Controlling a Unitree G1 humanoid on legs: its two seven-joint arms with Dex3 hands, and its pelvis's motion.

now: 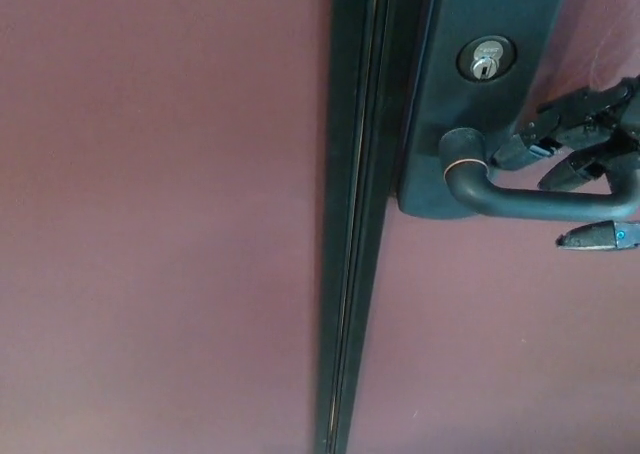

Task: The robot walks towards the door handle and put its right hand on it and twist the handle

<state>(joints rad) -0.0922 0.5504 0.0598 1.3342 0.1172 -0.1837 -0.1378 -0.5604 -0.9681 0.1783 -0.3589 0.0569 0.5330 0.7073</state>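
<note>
Note that the right hand [590, 169] has its open fingers over the outer end of the door handle [530, 199], thumb beneath, not yet gripping it where leverage for twisting is greatest.

- A dark metal plate [500, 94] is fixed flat on the door, just left of the fingers.
- A silver keyhole [485, 60] sits in that plate, above and left of the fingers.
- A dark upright strip [350, 224], perhaps the door's edge seam, runs top to bottom, well left of the fingers.
</note>
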